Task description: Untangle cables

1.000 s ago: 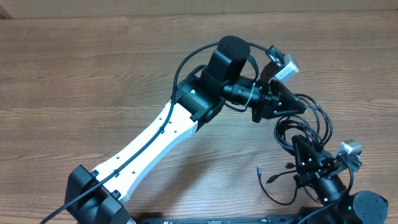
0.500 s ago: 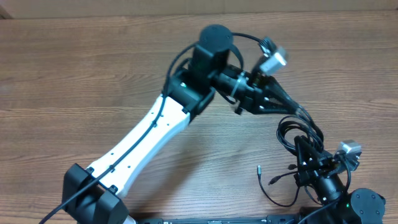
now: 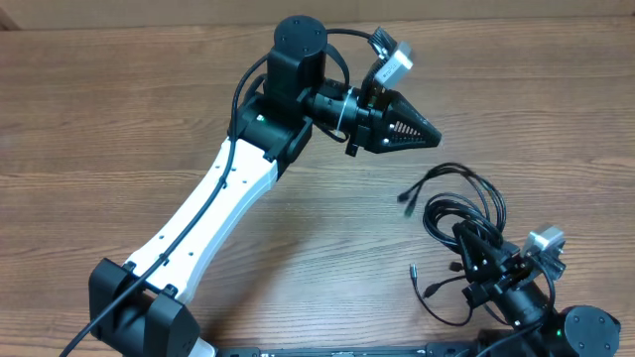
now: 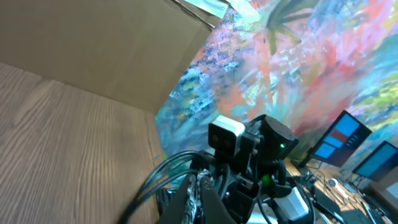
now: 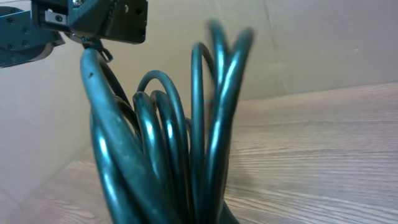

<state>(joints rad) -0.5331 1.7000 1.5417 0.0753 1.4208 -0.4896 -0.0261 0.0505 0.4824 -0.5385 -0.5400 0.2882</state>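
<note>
Wood-grain table (image 3: 119, 109) lying under both arms; cardboard panel (image 4: 93, 43), painted wall (image 4: 298, 56), two monitors (image 4: 349, 142) showing in left wrist view. One bundle of cables (image 3: 466, 203) sitting lower right of overhead frame, loops stretching up-left from my right gripper (image 3: 474, 248), which is pinching them; five plug tips (image 3: 405, 197) hanging loose on left side. My left gripper (image 3: 429, 132) hovering upper centre, jaws pressed together, empty, pointing right.
</note>
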